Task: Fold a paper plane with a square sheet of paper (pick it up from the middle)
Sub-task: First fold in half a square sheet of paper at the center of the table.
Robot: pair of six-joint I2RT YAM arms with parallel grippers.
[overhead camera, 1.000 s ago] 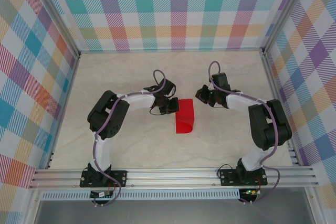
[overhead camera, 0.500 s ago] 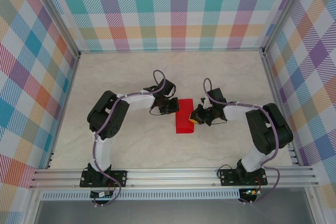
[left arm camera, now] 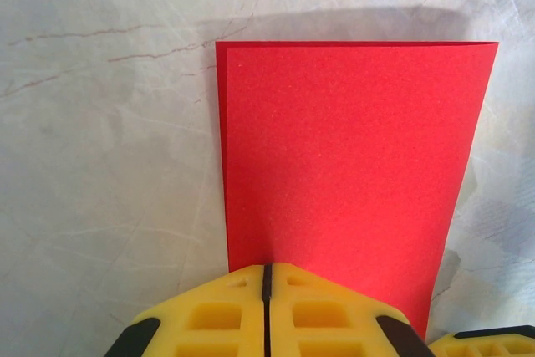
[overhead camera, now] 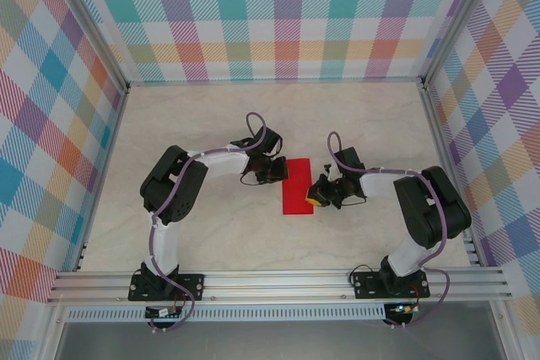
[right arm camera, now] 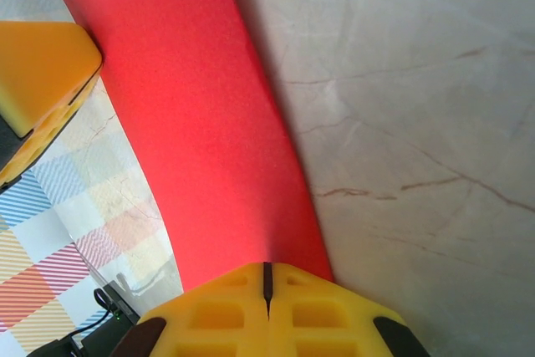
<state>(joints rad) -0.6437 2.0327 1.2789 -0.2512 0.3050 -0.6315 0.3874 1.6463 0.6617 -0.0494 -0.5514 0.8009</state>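
The square sheet of paper (overhead camera: 297, 198) lies folded in half on the table, a narrow red rectangle with its two layers slightly offset along the left edge (left arm camera: 343, 173). My left gripper (overhead camera: 278, 173) is shut, its yellow tips (left arm camera: 267, 269) resting on the sheet's upper left corner area. At the sheet's right, folded edge, my right gripper (overhead camera: 317, 195) is shut too, its tips (right arm camera: 267, 267) pressing down on the red paper (right arm camera: 192, 123). Nothing sits between either pair of jaws. The left gripper's yellow finger (right arm camera: 42, 64) shows across the sheet in the right wrist view.
The pale marble table (overhead camera: 211, 124) is walled by plaid panels (overhead camera: 278, 14) at the back and both sides. An aluminium rail (overhead camera: 278, 280) with both arm bases runs along the near edge.
My right gripper has come in from the back right and down onto the sheet's right edge. The folded edge, bulging before, now lies flat. The left gripper has stayed put.
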